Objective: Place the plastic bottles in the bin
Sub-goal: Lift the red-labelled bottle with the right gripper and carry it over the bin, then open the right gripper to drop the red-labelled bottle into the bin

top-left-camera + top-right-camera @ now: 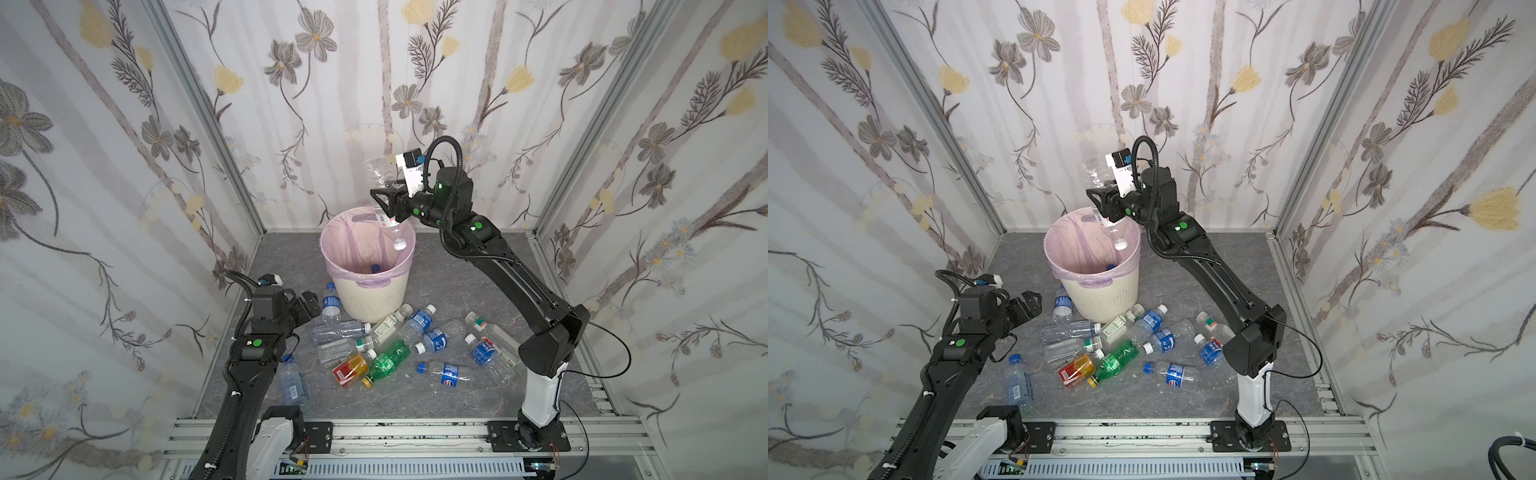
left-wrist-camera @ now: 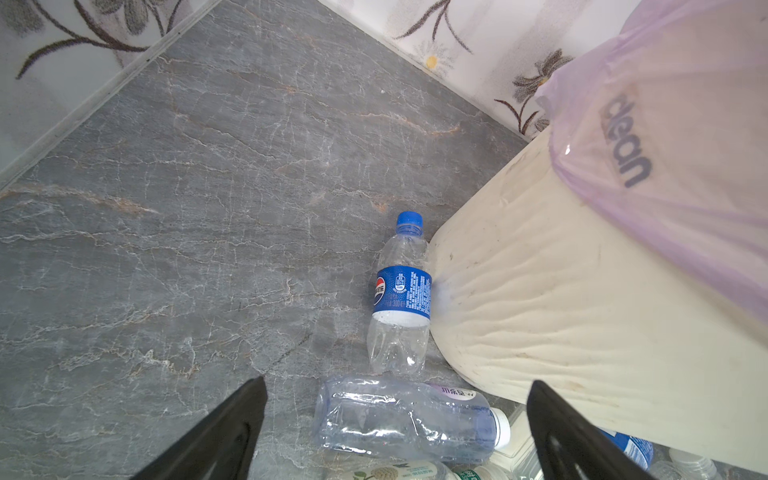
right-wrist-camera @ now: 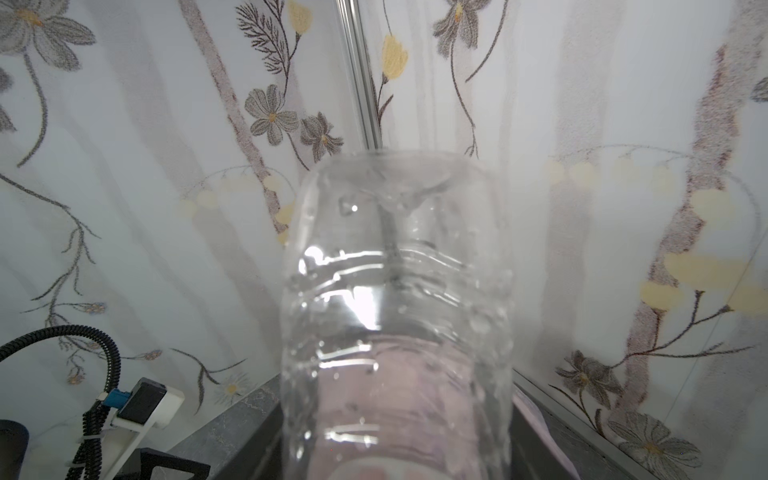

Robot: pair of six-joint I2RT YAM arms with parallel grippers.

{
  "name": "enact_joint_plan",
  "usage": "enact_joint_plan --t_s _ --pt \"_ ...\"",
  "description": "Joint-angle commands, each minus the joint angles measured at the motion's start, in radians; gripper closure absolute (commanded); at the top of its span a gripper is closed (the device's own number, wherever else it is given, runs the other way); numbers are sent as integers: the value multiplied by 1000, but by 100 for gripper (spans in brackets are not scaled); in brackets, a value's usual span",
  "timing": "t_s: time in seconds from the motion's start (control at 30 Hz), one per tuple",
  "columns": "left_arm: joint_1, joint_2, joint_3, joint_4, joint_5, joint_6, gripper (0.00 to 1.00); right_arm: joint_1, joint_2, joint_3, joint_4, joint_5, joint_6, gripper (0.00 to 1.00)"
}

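Floral-papered walls [image 1: 124, 166] close in a grey marbled worktop [image 1: 457, 282] on three sides. In both top views a round cream-white plastic bin [image 1: 374, 295], lined with a translucent pink-lilac bag [image 1: 361, 245], stands near the middle of the worktop's back edge. Above its rim the right gripper [image 1: 384, 199] is clamped on a clear plastic bottle with a white cap [image 1: 377, 176]. It is held cap-down, with the cap over the bin's mouth. One blue-capped bottle [image 1: 375, 268] lies inside the bin. Loose plastic bottles [image 1: 436, 340] are scattered between the bin and the front edge. Among them a green bottle [image 1: 388, 359] touches an amber bottle with a red label [image 1: 351, 368]. The left gripper [image 1: 309, 301] hovers low, near the bin on its left. In a top view a tall clear bottle with a blue cap [image 1: 1019, 382] lies apart toward the front left corner.

From the left wrist, the black fingers [image 2: 232, 432] stand wide apart above the worktop. A blue-labelled Pepsi bottle [image 2: 401, 295] lies touching the bin's ribbed wall. Just beside its base a crumpled clear bottle [image 2: 399, 419] rests on its side.

From the right wrist, the held bottle [image 3: 395, 311] fills the middle, its base toward the wall. Pink shows through its lower part.
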Motion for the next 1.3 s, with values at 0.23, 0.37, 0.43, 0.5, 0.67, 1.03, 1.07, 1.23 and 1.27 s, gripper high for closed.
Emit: enact_joint_plan --t_s 0.23,0.37,0.43,0.5,0.67,1.03,1.07,1.23,1.27 --pt "4 -10 -6 24 2 -36 0 25 45 8 -10 -1 -51 39" --pt "5 -10 -9 24 -2 -41 0 36 54 9 -50 4 -74 37" --pt "4 -14 -10 23 -7 -41 0 42 59 7 -72 13 -83 36" --pt "7 -17 -11 24 -26 -46 0 46 61 6 -91 20 -88 36" --pt "7 7 0 20 -25 -51 0 53 67 -7 -115 25 -93 34" --pt "6 -3 -4 14 2 -76 0 61 44 -68 -110 10 -115 24" --pt "8 -7 -3 13 1 -82 1 61 40 -80 -109 3 -118 22" --pt "10 14 9 -32 -58 -85 2 63 -17 -182 -53 -9 -120 20" --pt "10 29 18 -49 -74 -84 3 63 -37 -215 -30 -8 -118 19"
